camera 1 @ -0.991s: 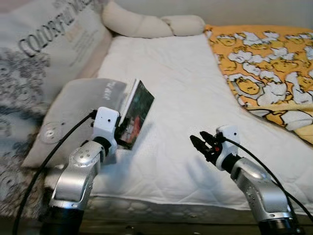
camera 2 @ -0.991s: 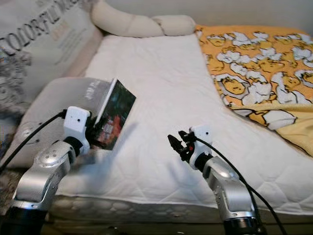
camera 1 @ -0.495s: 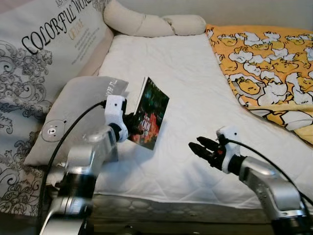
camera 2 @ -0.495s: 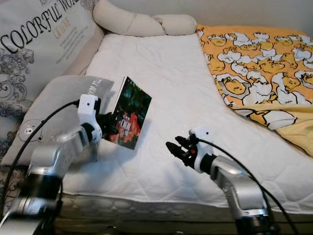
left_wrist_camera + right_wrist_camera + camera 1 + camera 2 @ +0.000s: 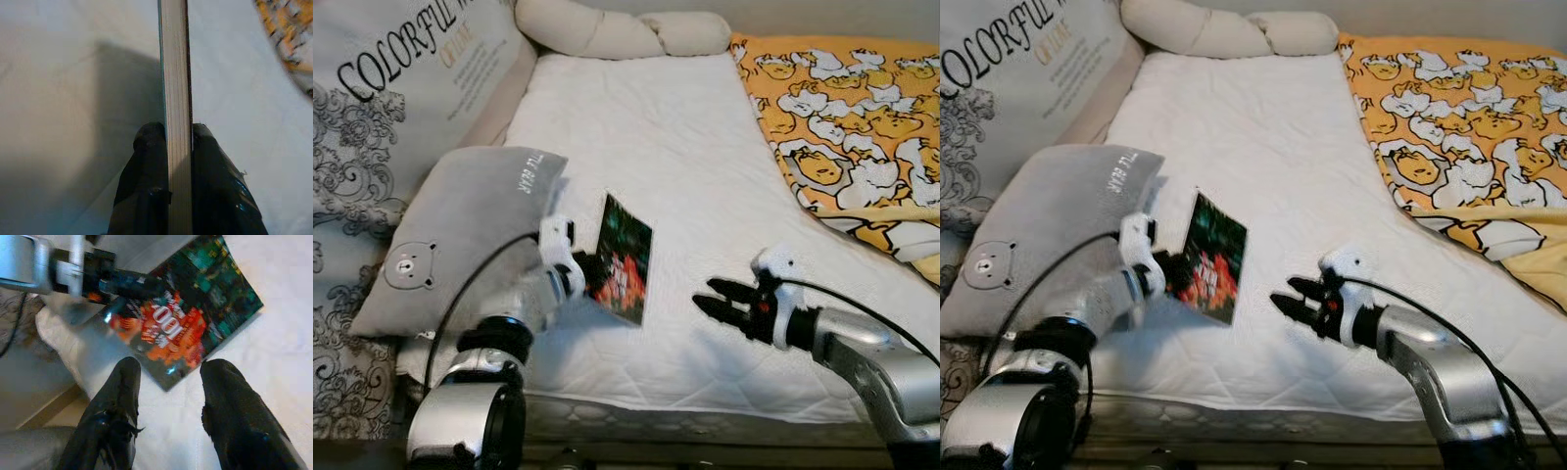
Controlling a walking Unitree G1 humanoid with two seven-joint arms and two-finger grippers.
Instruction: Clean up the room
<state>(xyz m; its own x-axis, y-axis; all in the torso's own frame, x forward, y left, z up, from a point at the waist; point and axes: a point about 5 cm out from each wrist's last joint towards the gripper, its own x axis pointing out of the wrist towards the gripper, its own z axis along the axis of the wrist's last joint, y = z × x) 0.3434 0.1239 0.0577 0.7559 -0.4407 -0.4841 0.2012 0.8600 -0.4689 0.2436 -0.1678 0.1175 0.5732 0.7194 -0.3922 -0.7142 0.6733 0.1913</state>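
Book: thin paperback, dark green cover with white lettering on a red-orange picture; clamped by one edge between the two black fingers of the left gripper and held upright, tilted, just above the white mattress near its front edge. In the left wrist view the page edges stand straight up between the two fingers, which press on both covers.

Left gripper: clenched on the book; silver arm reaching in from the lower left, black cable looping along it.

Right gripper: fingers parted, holding nothing; hovers over the mattress to the right of the book, tips pointing toward it, apart from it. Its wrist view looks between both fingers at the book's cover.

Grey pillow: bear face on one corner, lying at the left edge of the mattress, just behind the left arm.

Large printed cushion: black lettering and scrollwork, far left.

Yellow duck-print blanket: covers the right side of the bed.

Cream bolster: across the head of the bed, farthest back.
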